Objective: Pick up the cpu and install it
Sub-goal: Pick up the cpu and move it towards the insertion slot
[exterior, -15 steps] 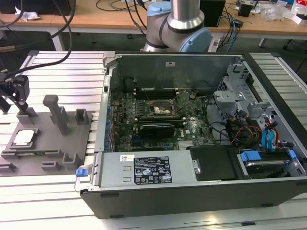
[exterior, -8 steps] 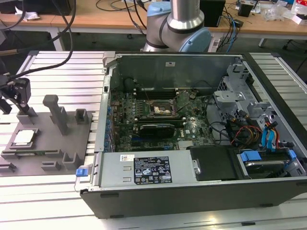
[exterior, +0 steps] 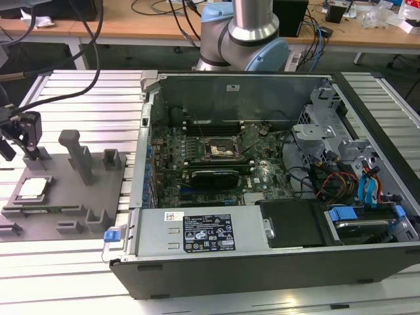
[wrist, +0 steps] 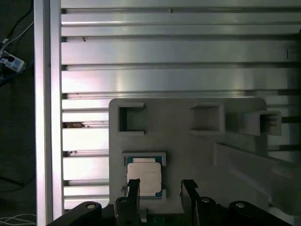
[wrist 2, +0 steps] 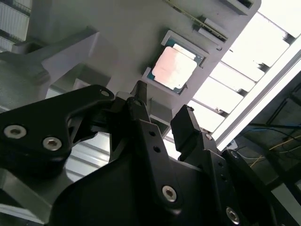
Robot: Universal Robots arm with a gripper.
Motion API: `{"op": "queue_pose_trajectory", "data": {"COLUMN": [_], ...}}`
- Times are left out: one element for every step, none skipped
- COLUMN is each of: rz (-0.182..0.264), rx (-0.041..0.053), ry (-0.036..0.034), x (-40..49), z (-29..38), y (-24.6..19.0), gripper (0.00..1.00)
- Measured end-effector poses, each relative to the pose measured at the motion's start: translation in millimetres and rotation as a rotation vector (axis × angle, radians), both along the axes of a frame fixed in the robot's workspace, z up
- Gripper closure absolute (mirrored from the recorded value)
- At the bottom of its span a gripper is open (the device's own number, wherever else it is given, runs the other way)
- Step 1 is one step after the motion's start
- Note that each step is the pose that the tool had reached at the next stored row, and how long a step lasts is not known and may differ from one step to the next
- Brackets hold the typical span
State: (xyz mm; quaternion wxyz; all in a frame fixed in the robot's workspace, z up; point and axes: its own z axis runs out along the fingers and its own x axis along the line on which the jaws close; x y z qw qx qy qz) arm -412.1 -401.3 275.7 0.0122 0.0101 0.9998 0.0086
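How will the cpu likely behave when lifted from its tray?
Probably stiff and light: the cpu is a thin flat square. Its smooth metal top may be slippery. Sitting recessed in the tray, it likely won't slide when nudged.

Gripper (wrist: 161,183) spread beside cpu (wrist: 148,173) (seated in grey tray (wrist: 188,155)).

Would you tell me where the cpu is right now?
The cpu lies in a recess of the grey tray at the exterior view's left, outside the computer case, near the gripper.
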Motion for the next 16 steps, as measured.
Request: {"op": "queue_pose_trajectory", "data": {"rz": [0.001, 0.002, 0.003, 0.004, 0.004, 0.004, 0.004, 0.004, 0.004, 0.004, 0.004, 0.004, 0.004, 0.004, 0.004, 0.004], "rx": [-0.0044, -0.0124, -0.0158, -0.0157, -0.016, -0.0161, -0.016, -0.016, -0.0159, -0.0159, -0.0159, -0.0159, -0.0159, -0.0159, -0.016, -0.0165], "ry": [-0.0001, 0.0, -0.0001, -0.0002, 0.0, 0.0003, 0.0001, 0.0, -0.0001, 0.0, 0.0, 0.0, 0.0, 0.0, 0.0, -0.0001], "x": [-1.8, -3.9, -4.7, -4.9, -5.0, -5.0, -5.0, -5.0, -5.0, -5.0, -5.0, -5.0, -5.0, -5.0, -5.0, -4.9], "z": [-0.3, -0.4, -1.0, -1.6, -3.4, -3.7, -3.9, -4.0, -4.1, -4.2, -4.3, -4.3, -4.4, -4.5, -4.5, -4.6], "y": [-0.4, -0.7, -1.0, -1.3, -1.6, -1.7, -1.7, -1.7, -1.7, -1.7, -1.7, -1.7, -1.7, -1.7, -1.7, -1.7], "gripper": [0.52, 0.52, 0.52, 0.52, 0.52, 0.52, 0.52, 0.52, 0.52, 0.52, 0.45, 0.39, 0.33, 0.26, 0.26, 0.26]}}
